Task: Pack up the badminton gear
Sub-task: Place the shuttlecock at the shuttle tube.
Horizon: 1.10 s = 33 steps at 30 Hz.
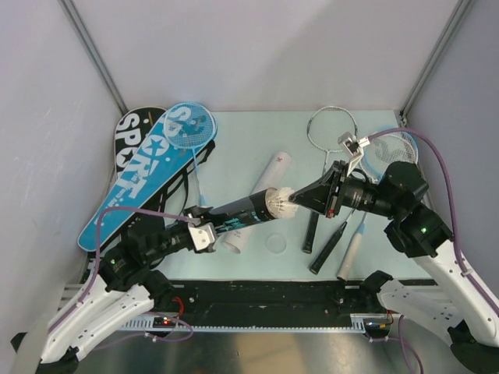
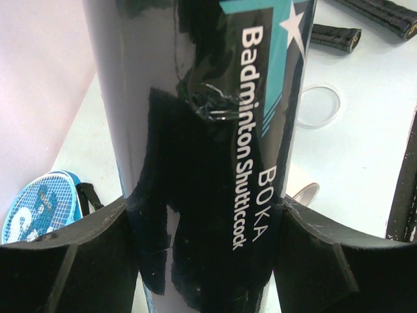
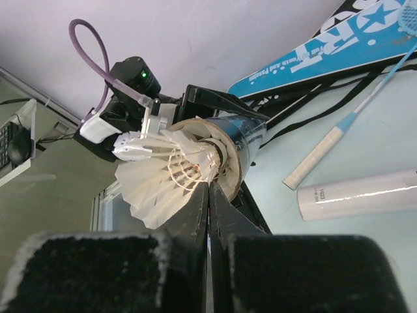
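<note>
- Clamping the black tube (image 1: 238,212) by its near end, the left tool (image 1: 201,230) holds it off the counter (image 1: 257,140), jaws spread round its body.
- Its open mouth, toward the right, holds a white shuttlecock (image 1: 279,205), feather skirt sticking out.
- Right tool (image 1: 296,204), fingers pressed together and holding nothing, meets those feathers. An off-axis push could crush them or twist the tube loose.
- Farther back, the white tube (image 1: 274,167) lies on the counter, contents hidden.

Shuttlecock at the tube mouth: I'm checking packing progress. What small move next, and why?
Probably the right gripper should push the shuttlecock deeper along the black tube: its feathers flare outside the mouth, and the left gripper grips the tube.
</note>
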Motion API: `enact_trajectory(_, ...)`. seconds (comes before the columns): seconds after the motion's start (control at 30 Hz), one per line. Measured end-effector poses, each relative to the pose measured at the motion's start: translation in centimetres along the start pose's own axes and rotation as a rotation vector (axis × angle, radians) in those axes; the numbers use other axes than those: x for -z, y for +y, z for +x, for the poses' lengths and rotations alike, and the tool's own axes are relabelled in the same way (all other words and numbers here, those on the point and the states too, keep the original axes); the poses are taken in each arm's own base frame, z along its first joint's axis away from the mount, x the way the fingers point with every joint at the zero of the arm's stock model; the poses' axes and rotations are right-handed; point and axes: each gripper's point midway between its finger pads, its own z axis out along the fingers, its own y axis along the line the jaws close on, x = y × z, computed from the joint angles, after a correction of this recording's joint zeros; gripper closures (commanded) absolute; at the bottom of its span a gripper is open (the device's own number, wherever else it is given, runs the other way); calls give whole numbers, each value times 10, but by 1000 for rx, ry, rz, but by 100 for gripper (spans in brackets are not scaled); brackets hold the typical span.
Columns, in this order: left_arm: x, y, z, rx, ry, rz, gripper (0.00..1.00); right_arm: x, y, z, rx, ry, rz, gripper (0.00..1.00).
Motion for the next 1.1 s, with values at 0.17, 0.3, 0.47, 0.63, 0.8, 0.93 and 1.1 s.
enact_trajectory(0.17, -1, 0, 2, -4, 8, 5, 54, 2, -2, 0, 3, -10, 19, 100)
enact_trajectory(0.3, -2, 0, 2, -4, 8, 5, 55, -2, -3, 5, 2, 1, 23, 100)
enact_trajectory(0.47, -2, -1, 3, -3, 13, 8, 56, -14, -13, 12, 6, 14, 66, 100)
enact_trajectory(0.63, -4, -2, 6, 3, 30, 15, 56, -26, -26, 19, 21, 23, 135, 100)
enact_trajectory(0.8, -4, -3, 14, 9, 64, 16, 56, -36, -37, 24, 47, 25, 195, 100)
enact_trajectory(0.93, -3, -3, 16, 15, 79, 14, 56, -38, -47, 26, 63, 18, 259, 100)
enact_trajectory(1.1, -2, -2, 14, 29, 77, 12, 56, -42, -53, 28, 75, 14, 303, 100)
